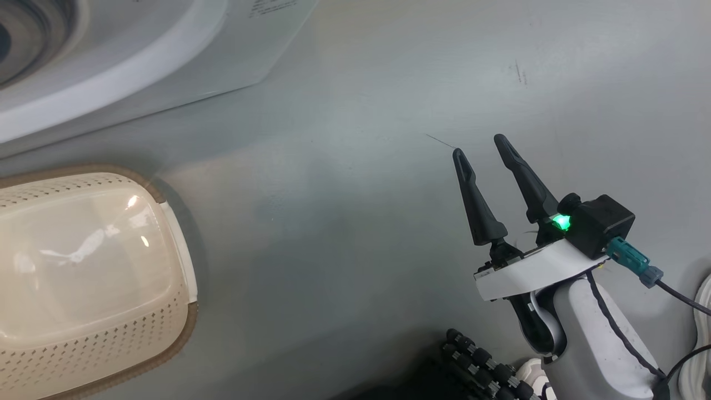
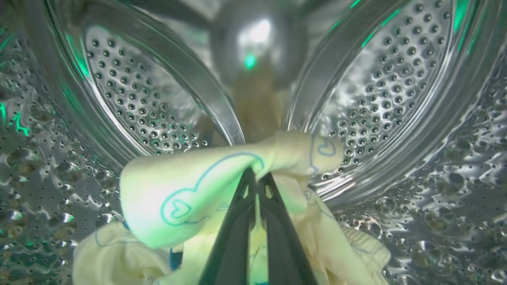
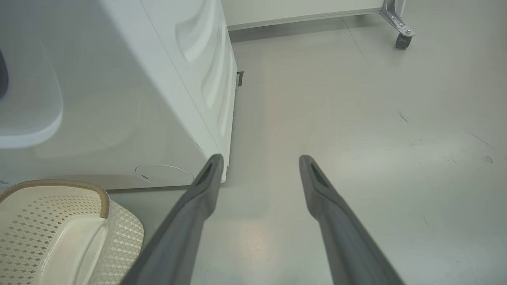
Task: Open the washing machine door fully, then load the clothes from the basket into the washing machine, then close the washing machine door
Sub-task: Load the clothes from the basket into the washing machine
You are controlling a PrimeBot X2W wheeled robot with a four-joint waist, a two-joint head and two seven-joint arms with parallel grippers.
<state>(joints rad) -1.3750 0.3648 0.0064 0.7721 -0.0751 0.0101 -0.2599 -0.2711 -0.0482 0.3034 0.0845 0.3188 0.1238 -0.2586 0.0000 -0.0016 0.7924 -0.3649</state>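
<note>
In the left wrist view my left gripper [image 2: 256,174] is deep inside the washing machine's perforated steel drum [image 2: 150,103]. It is shut on the clothes [image 2: 178,190], a cream-yellow garment with blue line drawings that drapes across its tips above more cream cloth on the drum floor. The washing machine [image 1: 166,61] fills the head view's upper left, its grey-ringed porthole [image 1: 28,39] at the corner. The basket [image 1: 111,355] stands on the floor at the left, with nothing showing inside it. My right gripper [image 1: 480,145] hangs open over bare floor at the lower right. The washing machine door is out of view.
The right wrist view shows my right gripper [image 3: 261,158] open beside the washing machine's white front corner [image 3: 119,99], with the basket [image 3: 119,233] at lower left. A caster wheel [image 3: 402,39] of a frame stands far back. Cables [image 1: 700,311] lie at the head view's right edge.
</note>
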